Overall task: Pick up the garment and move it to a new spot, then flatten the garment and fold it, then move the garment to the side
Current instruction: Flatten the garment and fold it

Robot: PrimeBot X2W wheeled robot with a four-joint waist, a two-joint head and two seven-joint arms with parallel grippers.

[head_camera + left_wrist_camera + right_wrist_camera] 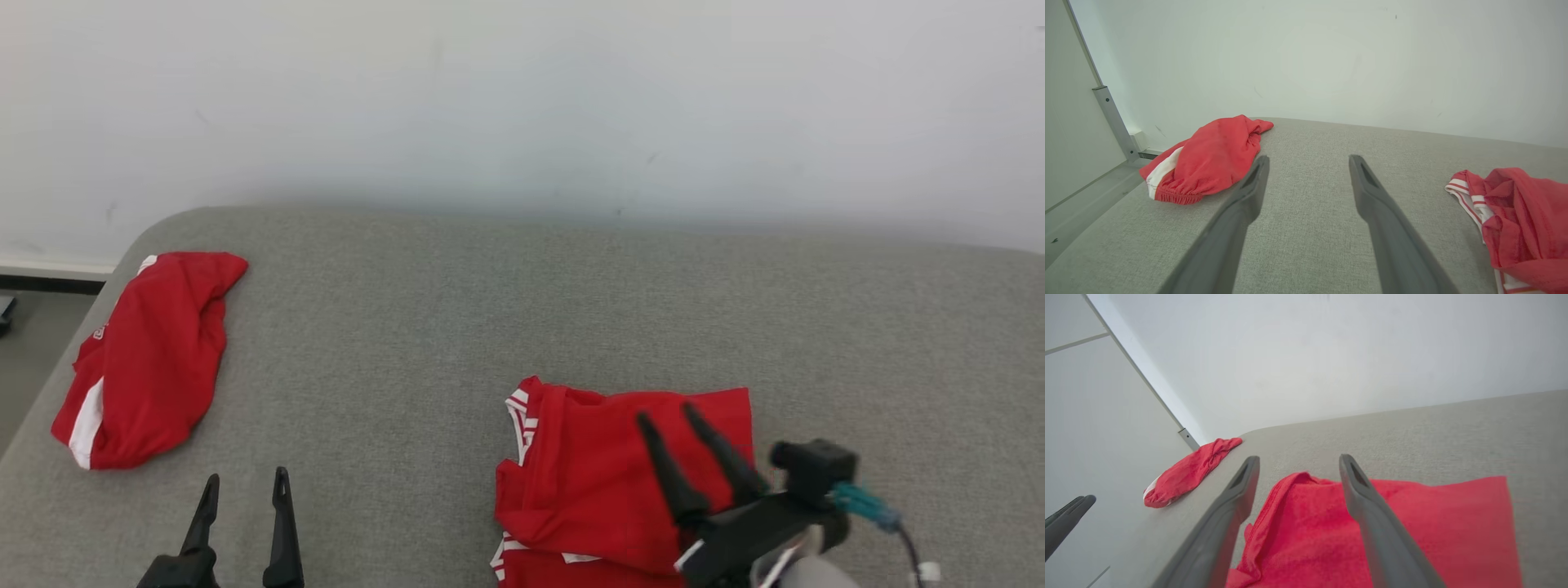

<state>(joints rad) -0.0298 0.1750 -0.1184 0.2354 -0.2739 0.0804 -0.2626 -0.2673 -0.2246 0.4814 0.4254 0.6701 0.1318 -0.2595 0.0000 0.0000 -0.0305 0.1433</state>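
Grey fabric covers the worktop (457, 310), which runs back to a plain white wall. Near its front edge, right of centre, the rumpled red garment (588, 474) with white-striped trim lies under the right gripper (664, 412), whose jaws stand apart with nothing between them. The left gripper (248, 474) hangs over bare fabric with jaws wide open, and a second red garment (151, 351) lies at the far left corner.

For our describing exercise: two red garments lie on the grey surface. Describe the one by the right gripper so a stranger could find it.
Find the grey surface below the white wall. At its front, right of centre, a red garment lies under the open right gripper. Unlike the other red garment at the left edge, it has striped red-and-white trim.
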